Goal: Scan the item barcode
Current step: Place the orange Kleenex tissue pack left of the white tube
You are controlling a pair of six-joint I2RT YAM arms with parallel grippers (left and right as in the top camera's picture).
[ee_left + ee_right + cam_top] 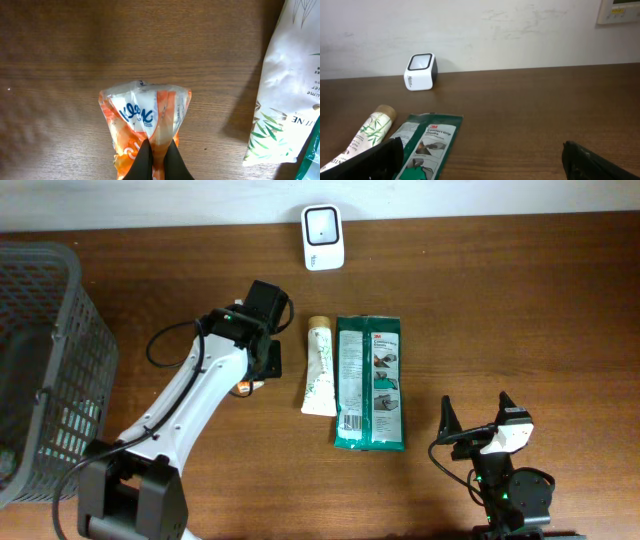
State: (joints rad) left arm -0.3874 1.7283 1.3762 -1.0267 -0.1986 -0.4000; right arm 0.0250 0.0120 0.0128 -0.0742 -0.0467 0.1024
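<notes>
Left pincer clamps the orange-and-white packet by its edge.

The overhead view looks straight down on the desk from high up, with the basket at its left and the scanner at the far edge. The left wrist view looks steeply down from close above the desk, the left end effector at its bottom edge on an orange pack. The tube at its right shows overhead too. The right wrist view sits low, facing across the desk to the wall. It shares scanner, tube and green pack with the overhead view.
</notes>
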